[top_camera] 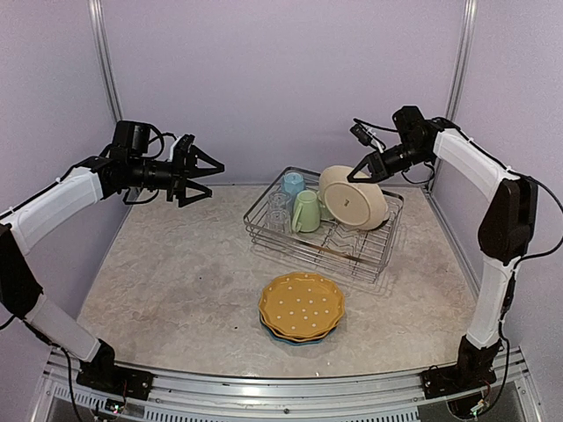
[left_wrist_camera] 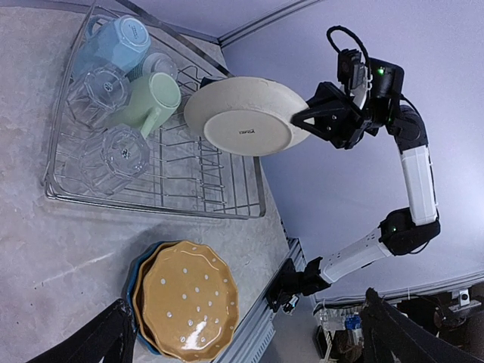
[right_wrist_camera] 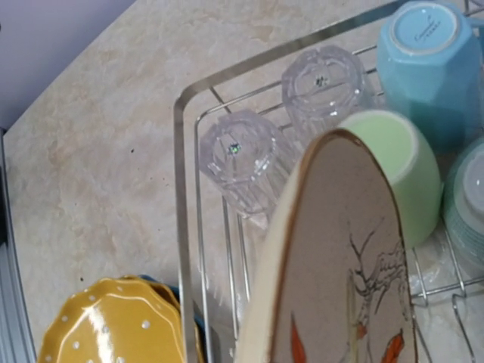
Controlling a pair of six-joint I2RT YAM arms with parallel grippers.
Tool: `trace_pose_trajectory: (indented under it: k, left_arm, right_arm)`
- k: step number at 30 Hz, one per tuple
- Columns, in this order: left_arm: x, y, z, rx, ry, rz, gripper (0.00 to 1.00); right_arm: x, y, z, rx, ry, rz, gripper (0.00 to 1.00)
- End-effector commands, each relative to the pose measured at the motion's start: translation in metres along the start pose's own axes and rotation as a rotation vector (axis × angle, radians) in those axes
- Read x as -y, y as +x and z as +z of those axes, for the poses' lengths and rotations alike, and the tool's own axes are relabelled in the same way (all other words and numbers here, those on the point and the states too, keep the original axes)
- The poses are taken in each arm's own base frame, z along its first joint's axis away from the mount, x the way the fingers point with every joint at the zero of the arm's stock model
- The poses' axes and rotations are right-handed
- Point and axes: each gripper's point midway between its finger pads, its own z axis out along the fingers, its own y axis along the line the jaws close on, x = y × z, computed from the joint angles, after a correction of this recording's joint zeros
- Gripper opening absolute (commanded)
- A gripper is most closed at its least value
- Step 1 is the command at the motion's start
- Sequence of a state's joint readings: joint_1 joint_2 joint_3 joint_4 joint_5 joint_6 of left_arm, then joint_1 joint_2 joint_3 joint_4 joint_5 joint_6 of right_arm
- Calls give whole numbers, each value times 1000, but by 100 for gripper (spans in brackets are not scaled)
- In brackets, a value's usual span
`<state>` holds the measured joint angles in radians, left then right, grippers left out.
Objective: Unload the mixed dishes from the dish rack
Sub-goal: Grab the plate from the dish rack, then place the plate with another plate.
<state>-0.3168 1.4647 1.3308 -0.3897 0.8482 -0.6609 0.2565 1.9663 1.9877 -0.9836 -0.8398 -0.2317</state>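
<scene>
My right gripper (top_camera: 359, 172) is shut on the rim of a cream bird-print plate (top_camera: 352, 199) and holds it tilted above the right part of the silver wire dish rack (top_camera: 365, 264). In the right wrist view the plate (right_wrist_camera: 340, 265) fills the foreground and hides the fingers. In the rack stand a pale green mug (top_camera: 306, 211), a light blue mug (top_camera: 293, 184) and two clear glasses (top_camera: 279, 209). A dotted yellow plate (top_camera: 301, 304) lies on a blue plate (top_camera: 295, 338) on the table in front of the rack. My left gripper (top_camera: 209, 171) is open and empty, high at the left.
The left wrist view shows the rack (left_wrist_camera: 159, 203), the held plate (left_wrist_camera: 242, 117) and the stacked plates (left_wrist_camera: 189, 302). A pale round dish (right_wrist_camera: 469, 200) sits behind the green mug (right_wrist_camera: 393, 162). Purple walls enclose the table (top_camera: 167, 272).
</scene>
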Motion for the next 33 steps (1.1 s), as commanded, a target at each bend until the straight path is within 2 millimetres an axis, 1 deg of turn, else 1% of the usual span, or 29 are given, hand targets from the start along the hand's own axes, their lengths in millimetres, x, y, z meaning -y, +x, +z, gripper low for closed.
trace_pose_trajectory:
  k: [1,4,8,12,14,17,22,25,32,33]
  left_arm:
    - [16,-3,-5,20,19,50,99]
    - [15,-3,-5,21,17,50,99]
    - [16,-4,-6,25,14,54,99]
    - [16,-4,-6,28,11,56,99]
    - [16,-5,-7,34,6,61,99]
    - [16,-5,-8,39,2,65,99]
    - [13,-7,-10,53,-21,75,99]
    - [12,-9,-12,68,-37,87,99]
    - [14,-11,-17,90,-56,107,99]
    - [14,-11,-18,95,-59,111,99]
  right_arm:
    - [-34,-49,-27,138,75,-156,0]
    - [-48,-52,-26,152,106,-176,0]
    - [-61,-56,-28,174,150,-194,0]
    - [-75,-53,-24,175,163,-212,0]
    - [-87,-52,-18,165,163,-229,0]
    - [-111,-49,-8,156,147,-251,0]
    - [-155,-30,16,140,139,-280,0]
    - [-181,-14,32,138,123,-288,0]
    - [-209,38,78,43,182,-300,0]
    - [-212,40,81,42,191,-301,0]
